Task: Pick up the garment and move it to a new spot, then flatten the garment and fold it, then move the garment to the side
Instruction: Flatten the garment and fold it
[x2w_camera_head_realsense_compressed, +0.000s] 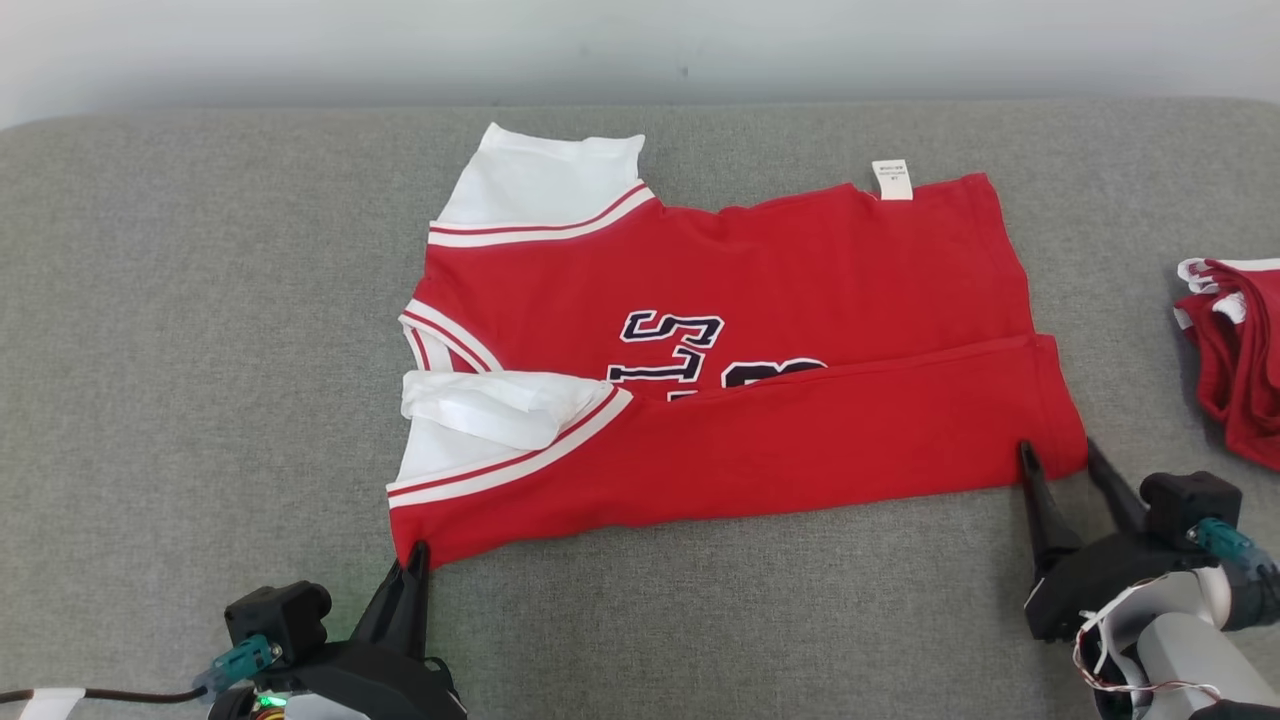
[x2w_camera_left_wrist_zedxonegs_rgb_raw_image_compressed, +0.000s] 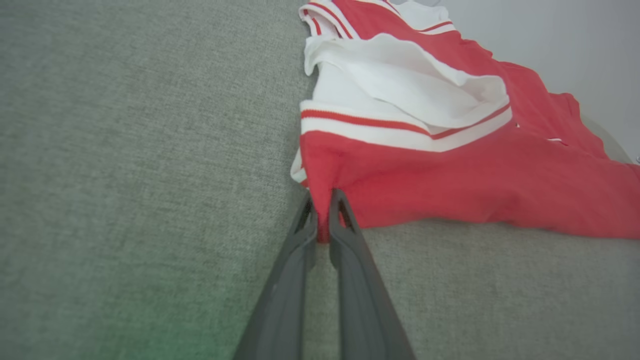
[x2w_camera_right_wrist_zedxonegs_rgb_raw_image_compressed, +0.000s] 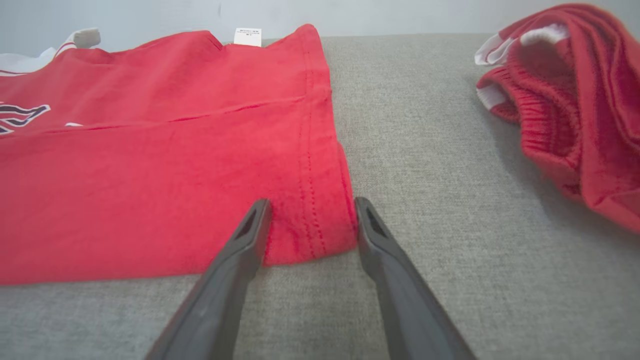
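Left gripper, at 7 o'clock in the head view, is clenched on the sleeve-end corner of the red garment, which lies partly folded on the grey cushion. Right gripper, at 4 o'clock, is spread, straddling the hem corner and possibly touching it. Its wrist view shows the ribbed waistband of a second red garment at 2 o'clock.

We see the garment, a red jersey with white sleeves, spread on the grey tabletop, its near edge folded over. Our left gripper pinches the near left corner (fingers together). Our right gripper straddles the near right corner, fingers apart. Another red piece lies well apart at the right.
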